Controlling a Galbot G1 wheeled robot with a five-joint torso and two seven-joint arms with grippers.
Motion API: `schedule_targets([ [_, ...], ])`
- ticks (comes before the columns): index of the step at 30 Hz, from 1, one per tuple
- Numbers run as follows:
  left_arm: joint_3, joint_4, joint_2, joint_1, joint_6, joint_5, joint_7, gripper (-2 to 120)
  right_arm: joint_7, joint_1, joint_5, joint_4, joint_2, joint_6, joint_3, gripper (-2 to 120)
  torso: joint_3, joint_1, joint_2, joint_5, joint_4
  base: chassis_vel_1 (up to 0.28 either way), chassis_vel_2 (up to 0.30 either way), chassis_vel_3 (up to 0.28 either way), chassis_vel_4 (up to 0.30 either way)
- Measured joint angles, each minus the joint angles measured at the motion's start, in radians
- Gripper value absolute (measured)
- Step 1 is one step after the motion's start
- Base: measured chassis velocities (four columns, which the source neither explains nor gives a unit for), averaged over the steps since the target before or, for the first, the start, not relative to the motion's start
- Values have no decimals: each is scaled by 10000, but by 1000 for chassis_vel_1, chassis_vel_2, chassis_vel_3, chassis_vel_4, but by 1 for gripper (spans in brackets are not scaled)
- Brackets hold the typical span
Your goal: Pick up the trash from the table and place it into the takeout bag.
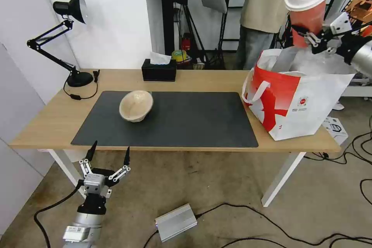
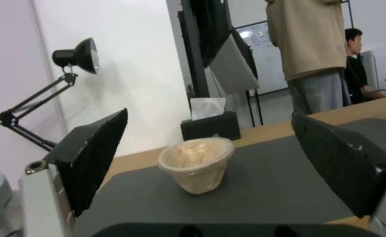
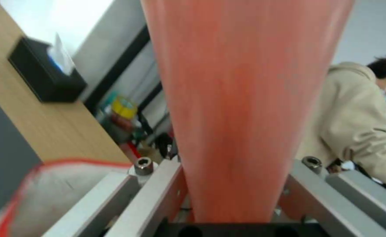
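Hovering above the takeout bag [image 1: 298, 104] in the head view, the right gripper [image 1: 306, 35] has its jaws clamped on the lower body of the red drink cup [image 1: 308, 6], which is held upright with its white lid on top, clear of the bag's open mouth. The bag stands at the right end of the table [image 1: 46, 120], just right of the dark grey mat [image 1: 193, 120], its silver lining showing. The beige pulp bowl [image 1: 135, 105] lies tilted on the mat's left part, well apart from the bag. A black tissue box [image 1: 159, 70] sits at the far edge and a black desk lamp [image 1: 69, 15] at the far left corner. The left gripper [image 1: 108, 155] hangs below the near table edge, jaws spread and holding nothing.

From the left wrist view, the two black fingers [image 2: 92, 158] stand wide apart, framing the pulp bowl [image 2: 197, 164] on the mat [image 2: 267, 197], with the tissue box [image 2: 210, 125] and lamp [image 2: 76, 57] behind it.

From the right wrist view, the red cup [image 3: 241, 98] rises between the metal finger links, gripped at its base, and the bag's red-trimmed rim [image 3: 57, 174] lies beneath, beside the table [image 3: 39, 121] and tissue box [image 3: 43, 79].
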Motion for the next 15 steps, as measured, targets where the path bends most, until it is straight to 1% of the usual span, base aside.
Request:
schedule_targets([
  [2, 51, -12, 3, -28, 0, -2, 17, 100, -150, 103, -313, -291, -22, 48, -58, 8, 0, 0, 0, 0, 1, 0, 0, 0, 0],
  [9, 96, -40, 14, -35, 0, -7, 38, 100, -473, 370, -969, -711, 12, 137, -257, 8, 0, 0, 0, -1, 0, 0, 0, 0, 0],
  [15, 108, -63, 5, -13, 0, -23, 88, 100, -634, 822, -1604, -1143, 200, 223, -706, 8, 0, 0, 0, -1, 1, 0, 0, 0, 0],
])
